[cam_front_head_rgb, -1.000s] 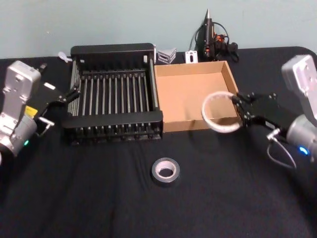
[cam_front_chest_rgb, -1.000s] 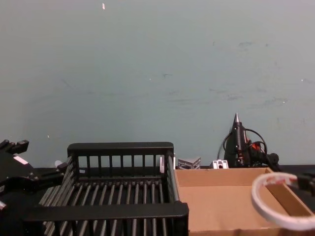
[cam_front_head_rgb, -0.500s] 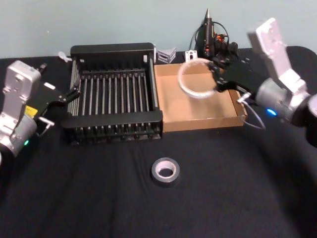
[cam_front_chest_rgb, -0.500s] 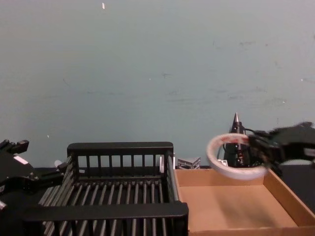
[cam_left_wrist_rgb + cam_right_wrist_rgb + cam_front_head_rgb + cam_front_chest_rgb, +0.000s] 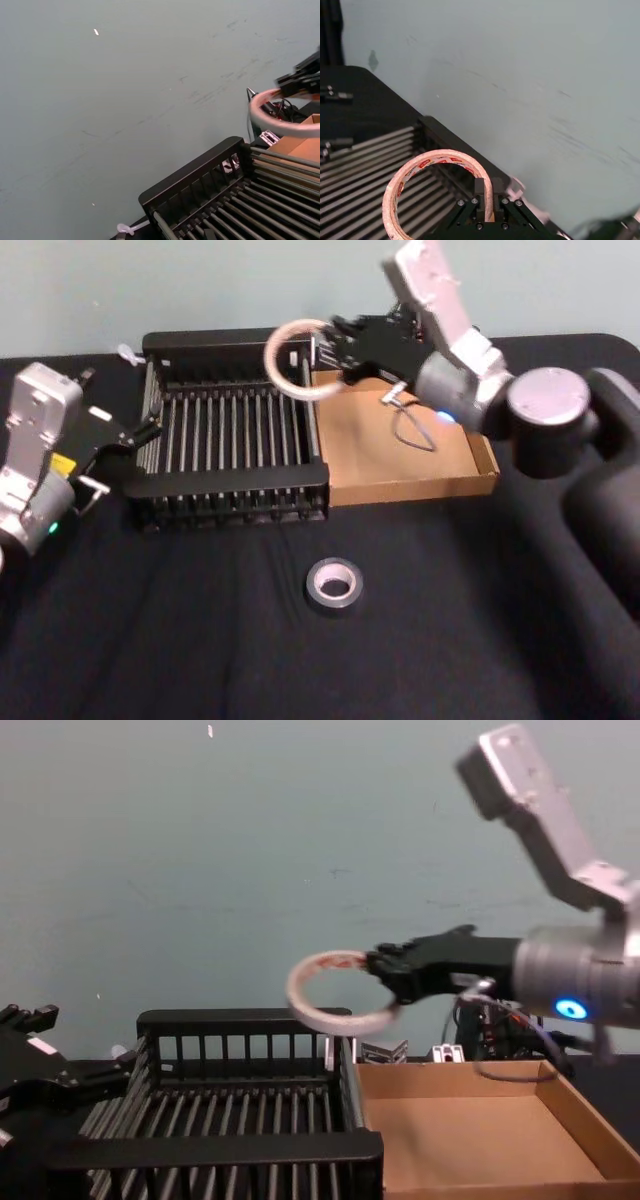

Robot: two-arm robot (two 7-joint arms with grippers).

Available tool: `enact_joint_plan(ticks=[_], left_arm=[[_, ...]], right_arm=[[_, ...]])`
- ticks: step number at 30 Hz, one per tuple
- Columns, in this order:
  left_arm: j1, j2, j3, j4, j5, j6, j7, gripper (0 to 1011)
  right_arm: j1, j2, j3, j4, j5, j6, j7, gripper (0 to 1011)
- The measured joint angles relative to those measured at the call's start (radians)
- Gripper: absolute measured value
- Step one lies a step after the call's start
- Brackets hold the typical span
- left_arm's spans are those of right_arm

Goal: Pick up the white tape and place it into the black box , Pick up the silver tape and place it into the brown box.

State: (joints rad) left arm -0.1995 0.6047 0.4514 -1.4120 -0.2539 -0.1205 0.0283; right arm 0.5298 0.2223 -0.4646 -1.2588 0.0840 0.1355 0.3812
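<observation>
- White tape point(image 5: 300, 360) is hanging in the air, pinched by its rim in the right gripper point(image 5: 330, 348), over the far right corner of the black box point(image 5: 232, 478), next to the wall shared w/ the brown box point(image 5: 412, 485).
- Jaws are pressing on one wall of the ring, one finger inside the hole, one outside; right wrist view shows the roll point(image 5: 436, 192) clamped edge-on.
- Handling, my guess: roll looks light, thin-walled, a bit flexible; rim pinch is the sensible hold since the hole is large. Smooth face could slip or swing if moved fast.
- Vs 1 s ago: tape was low over the brown box's near right side; half a sec ago it was over that box's far edge; now it's carried left across to the crate, arm stretched out further.
- Silver tape point(image 5: 334, 583) is lying flat on the black cloth point(image 5: 450, 640) in front of both boxes, same spot as before, untouched.
- Left gripper point(image 5: 140, 430) is sitting parked by the crate's left wall, unmoved; can't tell its jaw state.
- Glue gun point(image 5: 490, 1030) etc. is standing behind the boxes.
</observation>
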Motion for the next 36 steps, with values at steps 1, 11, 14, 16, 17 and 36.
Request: enact_joint_plan(ticks=[1, 11, 14, 16, 17, 36], left_arm=[[0.000, 0.000, 0.000, 0.000, 0.000, 0.000, 0.000, 1001], [0.000, 0.000, 0.000, 0.000, 0.000, 0.000, 0.000, 1001], [0.000, 0.000, 0.000, 0.000, 0.000, 0.000, 0.000, 1001], [0.000, 0.000, 0.000, 0.000, 0.000, 0.000, 0.000, 1001], [0.000, 0.000, 0.000, 0.000, 0.000, 0.000, 0.000, 1001], [0.000, 0.000, 0.000, 0.000, 0.000, 0.000, 0.000, 1001]], right_arm=[[0.008, -0.009, -0.004, 0.012, -0.002, -0.003, 0.000, 95], [0.093, -0.131, -0.058, 0.187, -0.034, -0.059, -0.004, 95], [0.105, -0.154, -0.065, 0.233, -0.043, -0.068, -0.008, 95], [0.110, -0.163, -0.068, 0.254, -0.048, -0.072, -0.009, 95], [0.113, -0.170, -0.070, 0.270, -0.051, -0.075, -0.011, 95], [0.125, -0.197, -0.070, 0.355, -0.080, -0.086, -0.023, 95]])
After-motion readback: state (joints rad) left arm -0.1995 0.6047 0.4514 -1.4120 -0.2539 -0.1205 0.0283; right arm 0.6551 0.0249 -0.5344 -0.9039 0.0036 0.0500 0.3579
